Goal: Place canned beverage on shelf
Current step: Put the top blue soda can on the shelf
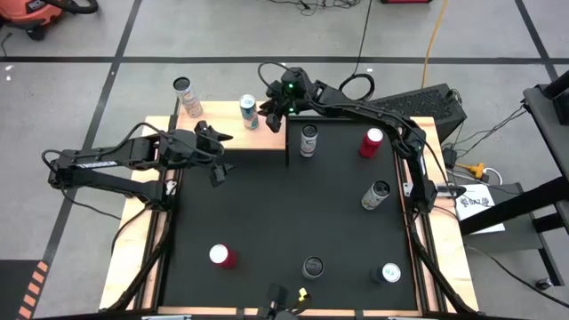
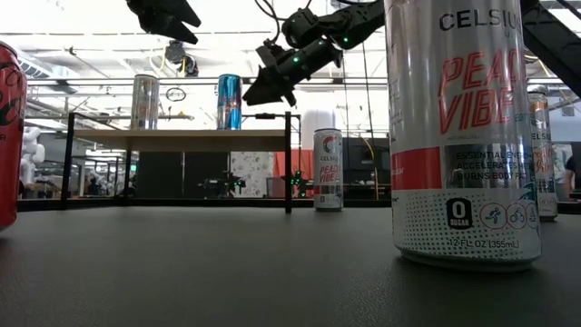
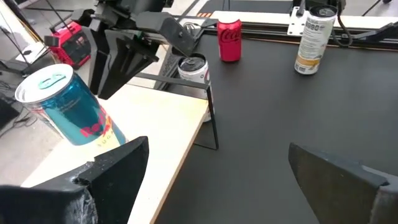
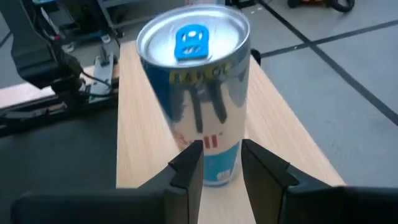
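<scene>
The shelf [image 1: 213, 124], a pale wood board on thin black legs, stands at the table's far left. A blue and silver can [image 1: 249, 112] and a silver can [image 1: 185, 96] stand upright on it. My right gripper [image 1: 271, 110] hangs just right of the blue can [image 4: 193, 93], its fingers a narrow gap apart and pointing at the can's lower part; in the low view [image 2: 252, 96] it is clear of the can [image 2: 229, 102]. My left gripper [image 1: 220, 156] is wide open and empty above the shelf's near edge [image 3: 180, 155].
A white can [image 1: 308, 140] stands on the table by the shelf's right end, and a red can [image 1: 371, 141] to its right. Several more cans [image 1: 377, 195] [image 1: 220, 256] [image 1: 313, 267] [image 1: 389, 273] stand over the black table's right and near parts.
</scene>
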You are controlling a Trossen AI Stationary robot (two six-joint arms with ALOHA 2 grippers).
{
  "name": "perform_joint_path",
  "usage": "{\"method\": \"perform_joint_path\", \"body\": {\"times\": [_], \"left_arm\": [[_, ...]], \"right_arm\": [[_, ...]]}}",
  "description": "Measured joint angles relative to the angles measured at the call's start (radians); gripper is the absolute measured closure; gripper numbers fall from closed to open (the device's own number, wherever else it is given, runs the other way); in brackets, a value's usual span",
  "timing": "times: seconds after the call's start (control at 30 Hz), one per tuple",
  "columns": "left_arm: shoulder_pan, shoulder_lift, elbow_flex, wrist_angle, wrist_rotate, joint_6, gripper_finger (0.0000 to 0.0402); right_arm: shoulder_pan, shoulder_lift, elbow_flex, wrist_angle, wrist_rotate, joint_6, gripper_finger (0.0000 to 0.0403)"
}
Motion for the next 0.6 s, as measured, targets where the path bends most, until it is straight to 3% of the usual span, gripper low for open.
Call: {"method": "perform_joint_path", "body": {"times": [0.6], "left_arm": [[0.0,0.0,0.0,0.0,0.0,0.002,0.001]], "right_arm": [[0.004,0.002,0.0,0.061,-0.008,0.012,0.0312]]}}
